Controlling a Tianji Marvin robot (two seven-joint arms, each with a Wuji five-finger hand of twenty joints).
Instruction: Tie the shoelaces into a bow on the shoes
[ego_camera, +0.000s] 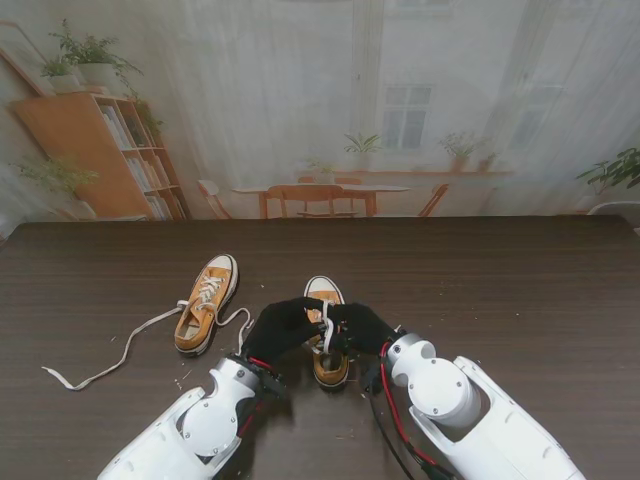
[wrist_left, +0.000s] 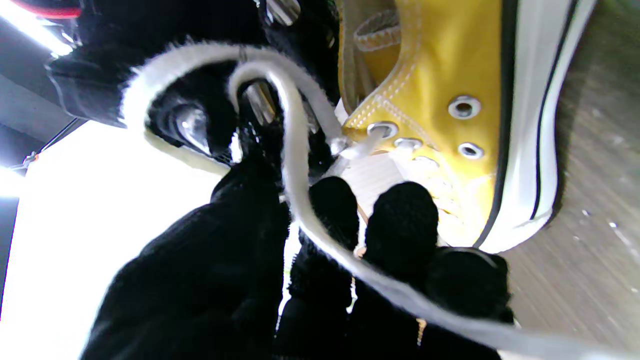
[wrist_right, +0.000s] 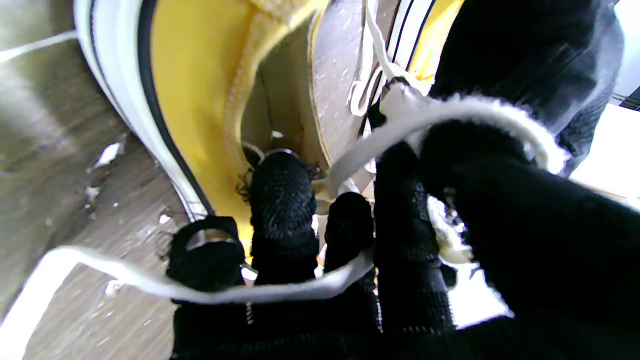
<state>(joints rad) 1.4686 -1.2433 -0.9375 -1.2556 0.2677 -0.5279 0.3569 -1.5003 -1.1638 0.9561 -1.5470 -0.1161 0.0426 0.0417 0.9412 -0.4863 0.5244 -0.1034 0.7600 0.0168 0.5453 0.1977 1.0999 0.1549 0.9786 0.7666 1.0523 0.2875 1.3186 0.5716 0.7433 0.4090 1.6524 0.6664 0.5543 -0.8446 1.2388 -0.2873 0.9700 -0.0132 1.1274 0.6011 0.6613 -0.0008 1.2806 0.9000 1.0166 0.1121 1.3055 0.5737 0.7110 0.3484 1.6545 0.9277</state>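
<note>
my left hand (ego_camera: 283, 325) closed on lace (ego_camera: 327, 333) | my right hand (ego_camera: 362, 322) closed on same lace | near shoe (ego_camera: 327, 366) between both hands | far shoe (ego_camera: 205, 302) at 10 o'clock, untied

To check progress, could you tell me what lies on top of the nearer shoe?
Both hands, left hand and right hand, meet over the shoe, working its white lace. They cover any knot.

Two yellow shoes sit on the table (ego_camera: 520, 300): the near shoe (ego_camera: 329, 366) between two black-gloved hands, the left hand (ego_camera: 283, 326) and the right hand (ego_camera: 363, 324); the far shoe (ego_camera: 207, 302) left of the near shoe, trailing two loose lace (ego_camera: 120, 352) ends.
</note>
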